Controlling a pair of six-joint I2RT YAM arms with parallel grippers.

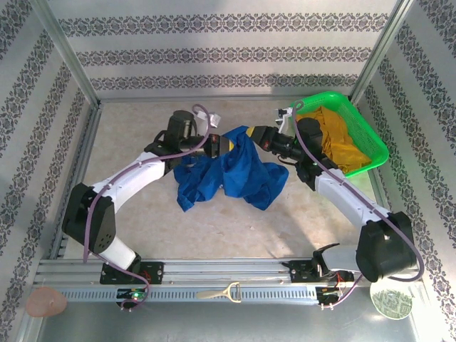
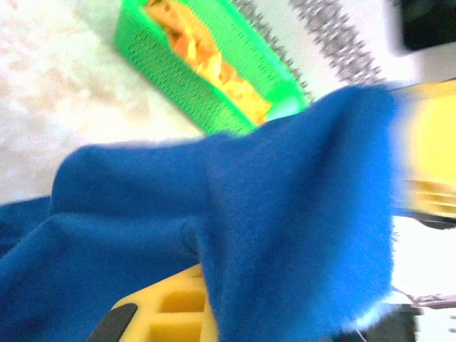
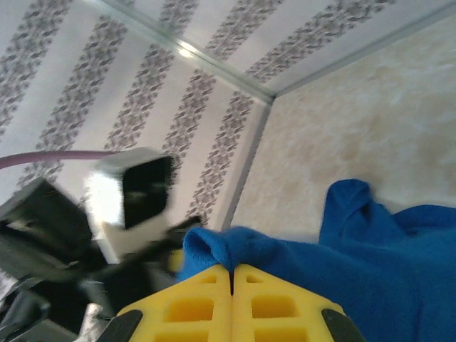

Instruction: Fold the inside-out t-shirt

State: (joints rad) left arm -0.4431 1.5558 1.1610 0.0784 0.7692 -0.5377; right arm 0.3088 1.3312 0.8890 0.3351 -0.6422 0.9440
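The inside-out t-shirt (image 1: 228, 174) is a plain royal-blue cloth, bunched on the table's middle with its top edge lifted. Both grippers meet at that raised edge. My right gripper (image 1: 254, 135) is shut on a fold of the t-shirt (image 3: 399, 249), and its two yellow fingers pinch together in the right wrist view (image 3: 231, 267). My left gripper (image 1: 226, 144) comes in from the left. In its wrist view the blue cloth (image 2: 271, 214) drapes over its jaws, with one yellow finger (image 2: 167, 310) showing below. It is shut on the cloth.
A green basket (image 1: 370, 135) at the back right holds a mustard-yellow garment (image 1: 342, 146); it also shows in the left wrist view (image 2: 206, 100). Patterned walls enclose the table on three sides. A metal rail (image 1: 228, 274) runs along the near edge.
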